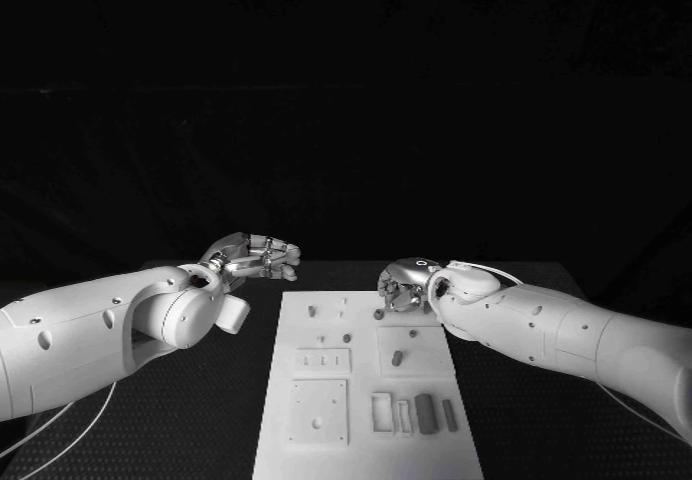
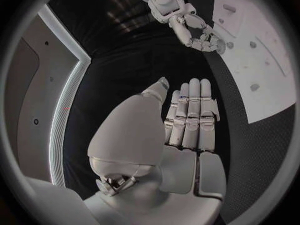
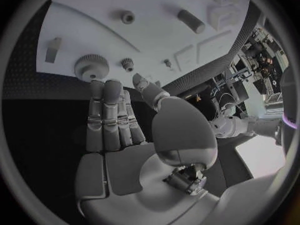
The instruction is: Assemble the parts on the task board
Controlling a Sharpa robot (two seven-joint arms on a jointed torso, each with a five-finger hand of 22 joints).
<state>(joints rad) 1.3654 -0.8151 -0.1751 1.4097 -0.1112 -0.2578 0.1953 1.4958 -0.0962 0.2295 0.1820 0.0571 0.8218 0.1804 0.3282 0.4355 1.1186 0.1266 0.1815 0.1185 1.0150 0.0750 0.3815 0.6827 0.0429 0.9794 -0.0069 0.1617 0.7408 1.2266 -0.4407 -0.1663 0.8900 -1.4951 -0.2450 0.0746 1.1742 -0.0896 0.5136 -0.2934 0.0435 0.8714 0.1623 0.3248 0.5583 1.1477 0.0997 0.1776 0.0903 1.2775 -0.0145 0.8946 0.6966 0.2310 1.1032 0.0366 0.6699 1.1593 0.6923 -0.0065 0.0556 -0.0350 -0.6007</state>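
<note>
A: Starting at the left of the board, what's there?

B: The left hand hovers over the black surface, just off the board's far left corner. Its wrist view shows the fingers straight and side by side, with nothing in them.

A: And the board itself?

B: It lies flat in the middle of the surface. Small pegs stand near its far end, a short peg sits on a raised square further in, and a dark cylinder lies by some slots near the front right.

A: The right side?

B: The right hand hangs over the board's far right corner. Its fingers are extended together and hold nothing. Just beyond the fingertips a large gear and a smaller gear sit on the board.
</note>
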